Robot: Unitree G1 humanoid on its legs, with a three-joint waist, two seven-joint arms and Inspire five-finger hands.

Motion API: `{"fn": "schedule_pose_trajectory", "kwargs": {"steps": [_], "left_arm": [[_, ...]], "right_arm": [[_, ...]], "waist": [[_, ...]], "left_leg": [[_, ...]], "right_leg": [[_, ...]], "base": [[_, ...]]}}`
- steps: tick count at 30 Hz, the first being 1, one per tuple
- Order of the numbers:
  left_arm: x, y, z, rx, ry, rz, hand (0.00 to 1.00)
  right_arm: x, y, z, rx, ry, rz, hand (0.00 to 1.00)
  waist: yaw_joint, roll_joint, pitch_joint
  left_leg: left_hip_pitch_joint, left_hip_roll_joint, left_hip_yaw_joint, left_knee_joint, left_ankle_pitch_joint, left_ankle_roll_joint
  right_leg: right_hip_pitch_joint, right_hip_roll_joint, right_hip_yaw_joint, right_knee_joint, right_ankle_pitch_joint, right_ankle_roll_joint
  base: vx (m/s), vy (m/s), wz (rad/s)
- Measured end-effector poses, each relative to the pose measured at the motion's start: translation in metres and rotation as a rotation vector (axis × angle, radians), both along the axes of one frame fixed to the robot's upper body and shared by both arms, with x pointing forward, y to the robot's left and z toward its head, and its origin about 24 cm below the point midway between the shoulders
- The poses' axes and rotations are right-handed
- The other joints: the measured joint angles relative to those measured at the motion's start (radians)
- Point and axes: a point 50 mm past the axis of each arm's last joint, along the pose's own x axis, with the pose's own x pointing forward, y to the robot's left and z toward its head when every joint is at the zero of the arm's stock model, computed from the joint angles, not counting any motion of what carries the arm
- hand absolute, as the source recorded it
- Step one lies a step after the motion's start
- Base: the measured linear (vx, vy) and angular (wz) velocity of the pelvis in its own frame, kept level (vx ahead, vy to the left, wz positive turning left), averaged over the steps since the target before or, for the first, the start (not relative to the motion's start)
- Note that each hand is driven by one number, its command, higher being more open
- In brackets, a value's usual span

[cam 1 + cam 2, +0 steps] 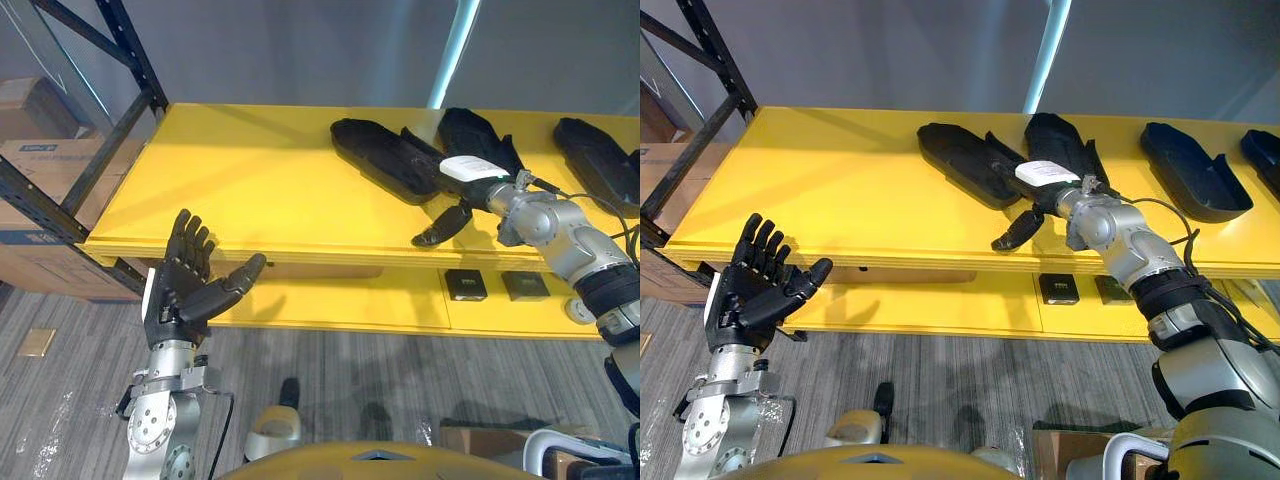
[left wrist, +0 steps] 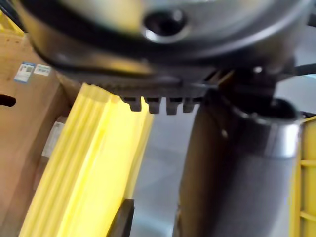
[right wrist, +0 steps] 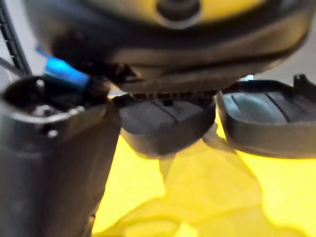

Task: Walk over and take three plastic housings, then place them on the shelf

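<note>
Several black plastic housings lie on the top yellow shelf [image 1: 250,180]: one long one [image 1: 385,155], a second [image 1: 475,130] right beside it, a third [image 1: 600,160] further right. My right hand [image 1: 470,170] rests over the near end of the second housing, fingers laid flat on it, thumb [image 1: 440,225] spread out over the shelf's front edge, open. Past that hand, the right wrist view has two housings [image 3: 163,123] [image 3: 271,118] on yellow board. My left hand [image 1: 185,285] is raised in front of the shelf's left front edge, open and holding nothing.
A lower yellow shelf [image 1: 350,300] carries two small black blocks [image 1: 466,285] [image 1: 525,285]. A black steel upright and brace [image 1: 100,150] stand at the shelf's left end, with cardboard boxes [image 1: 40,160] behind. Grey carpet [image 1: 330,370] lies below.
</note>
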Motion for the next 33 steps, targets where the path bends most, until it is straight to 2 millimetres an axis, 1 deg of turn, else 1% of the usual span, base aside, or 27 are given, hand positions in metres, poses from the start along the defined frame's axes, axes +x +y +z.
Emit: {"fn": "schedule_pose_trajectory", "kwargs": {"steps": [3, 8, 9, 11, 15, 17, 19, 21, 23, 26, 29, 31, 33], "left_arm": [[0.0, 0.0, 0.0, -0.005, -0.002, 0.0, 1.0], [0.002, -0.004, 0.0, -0.021, -0.008, -0.012, 1.0], [0.002, -0.005, 0.0, -0.025, -0.008, -0.012, 1.0], [0.002, -0.005, 0.0, -0.053, -0.013, -0.014, 1.0], [0.002, -0.006, -0.001, -0.068, -0.012, -0.019, 1.0], [0.002, -0.007, -0.001, -0.069, -0.013, -0.025, 1.0], [0.003, -0.01, -0.001, -0.074, -0.012, -0.036, 1.0], [0.002, -0.011, -0.002, -0.076, -0.011, -0.046, 1.0], [0.002, -0.011, -0.002, -0.077, -0.009, -0.044, 1.0], [0.003, -0.012, -0.001, -0.079, -0.014, -0.05, 1.0], [0.003, -0.015, -0.002, -0.085, -0.01, -0.057, 1.0], [0.003, -0.017, -0.003, -0.09, -0.008, -0.065, 1.0], [0.004, -0.021, -0.003, -0.098, -0.005, -0.075, 1.0]], "right_arm": [[0.002, -0.004, 0.002, 0.018, 0.034, -0.04, 0.0], [0.009, 0.001, 0.006, 0.038, 0.025, -0.045, 0.0], [0.01, 0.0, 0.008, 0.043, 0.013, -0.05, 0.0], [0.015, 0.001, 0.019, 0.047, -0.015, -0.052, 0.0], [0.015, 0.003, 0.022, 0.069, -0.04, -0.029, 0.0], [0.015, 0.005, 0.02, 0.069, -0.035, -0.015, 0.0], [0.016, 0.011, 0.01, 0.073, 0.002, -0.004, 0.0], [0.016, 0.013, 0.006, 0.066, 0.018, 0.009, 0.0], [0.016, 0.014, 0.008, 0.064, 0.001, 0.032, 0.0], [0.016, 0.017, 0.009, 0.034, -0.039, 0.061, 0.0], [0.015, 0.021, 0.011, 0.042, -0.074, 0.081, 0.0], [0.016, 0.025, 0.009, 0.03, -0.094, 0.087, 0.0], [0.015, 0.035, 0.006, 0.052, -0.112, 0.097, 0.0]], "waist": [[0.001, 0.002, 0.004], [0.002, 0.006, 0.009], [0.002, 0.006, 0.012], [0.002, 0.012, 0.027], [0.005, 0.013, 0.032], [0.007, 0.014, 0.033], [0.007, 0.018, 0.04], [0.007, 0.022, 0.047], [0.0, 0.023, 0.047], [0.001, 0.022, 0.048], [0.002, 0.022, 0.048], [0.002, 0.022, 0.048], [0.001, 0.022, 0.047]], "left_leg": [[-0.001, 0.0, 0.0, 0.0, 0.0, 0.0], [-0.004, -0.001, -0.005, 0.0, 0.002, -0.002], [-0.006, -0.001, -0.008, 0.0, 0.003, -0.003], [-0.007, -0.001, -0.01, 0.0, 0.004, -0.004], [-0.01, -0.003, -0.012, 0.0, 0.006, -0.002], [-0.01, -0.004, -0.013, 0.0, 0.007, -0.002], [-0.01, -0.006, -0.013, 0.0, 0.007, -0.002], [-0.012, -0.01, -0.013, 0.0, 0.008, 0.0], [-0.011, -0.013, -0.013, 0.0, 0.008, 0.0], [-0.012, -0.013, -0.013, 0.0, 0.009, 0.001], [-0.013, -0.013, -0.014, 0.0, 0.009, 0.001], [-0.014, -0.013, -0.014, 0.0, 0.009, 0.001], [-0.013, -0.013, -0.014, 0.0, 0.009, 0.001]], "right_leg": [[-0.001, 0.0, 0.0, 0.0, -0.001, -0.001], [-0.002, -0.001, -0.006, 0.003, -0.003, -0.003], [-0.003, -0.001, -0.009, 0.005, -0.003, -0.004], [-0.005, -0.002, -0.012, 0.012, -0.005, -0.005], [-0.009, -0.005, -0.013, 0.018, -0.007, -0.007], [-0.009, -0.007, -0.014, 0.019, -0.007, -0.007], [-0.009, -0.009, -0.015, 0.02, -0.006, -0.006], [-0.01, -0.013, -0.016, 0.02, -0.005, -0.004], [-0.008, -0.016, -0.017, 0.02, -0.004, -0.003], [-0.009, -0.016, -0.017, 0.02, -0.004, -0.003], [-0.01, -0.016, -0.018, 0.019, -0.004, -0.003], [-0.009, -0.016, -0.019, 0.018, -0.004, -0.003], [-0.009, -0.015, -0.019, 0.018, -0.004, -0.002]], "base": [[0.0, 0.0, 0.0], [0.0, -0.002, 0.02], [0.0, 0.0, 0.08], [0.0, 0.0, 0.05], [0.0, 0.0, 0.0], [0.0, 0.0, 0.0], [0.0, 0.0, 0.0], [0.0, 0.0, 0.0], [0.0, 0.0, 0.0], [0.0, 0.0, 0.0], [0.0, 0.0, 0.0], [0.0, 0.0, 0.0], [0.0, 0.0, 0.0]]}}
